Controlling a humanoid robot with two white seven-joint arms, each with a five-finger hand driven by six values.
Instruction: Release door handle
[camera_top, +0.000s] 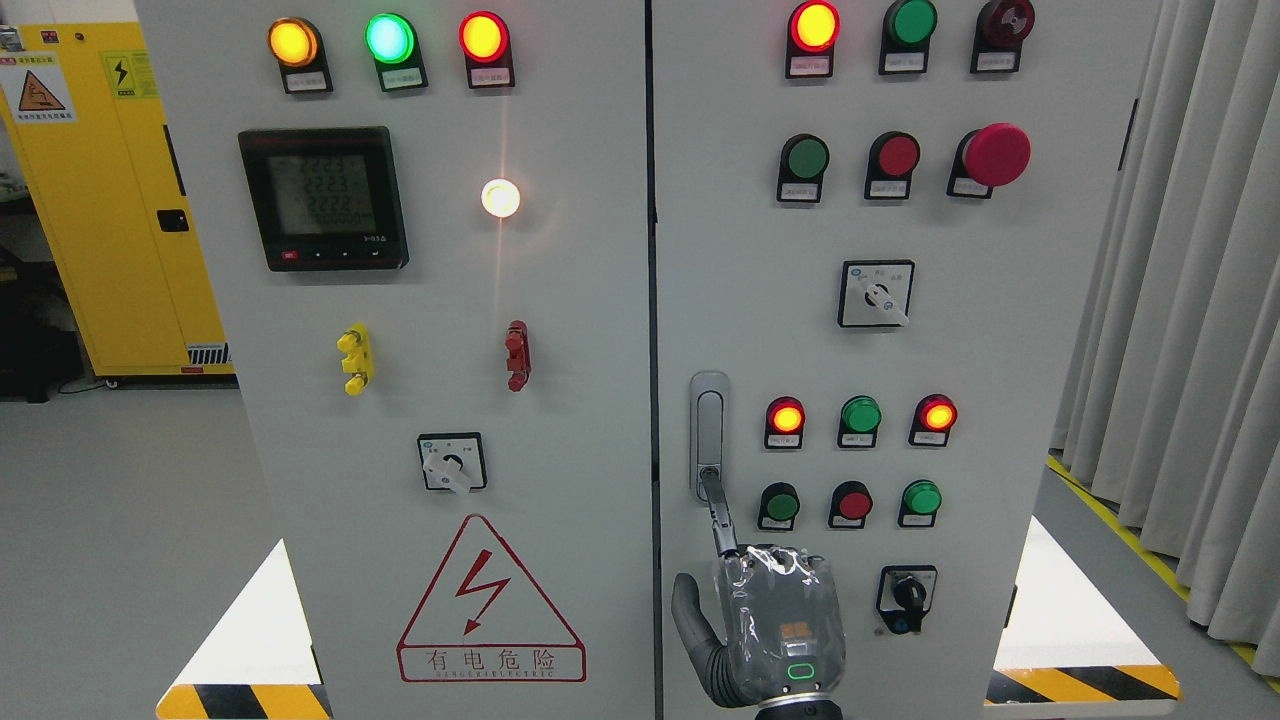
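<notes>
On the right cabinet door, near its left edge, sits a silver door handle (708, 430). Its lever (718, 518) lies flat in its upright housing. My right hand (775, 625), its back wrapped in clear plastic, comes up from the bottom edge just below the handle. The index finger reaches up from the top of the hand to the lower end of the handle. The dark thumb (688, 620) sticks out to the left. My left arm does not show.
The grey electrical cabinet has two doors with a seam (652, 400) between them, covered in lit lamps, push buttons, rotary switches and a meter (322, 197). A yellow cabinet (110, 200) stands at the far left and grey curtains (1190, 300) hang at the right.
</notes>
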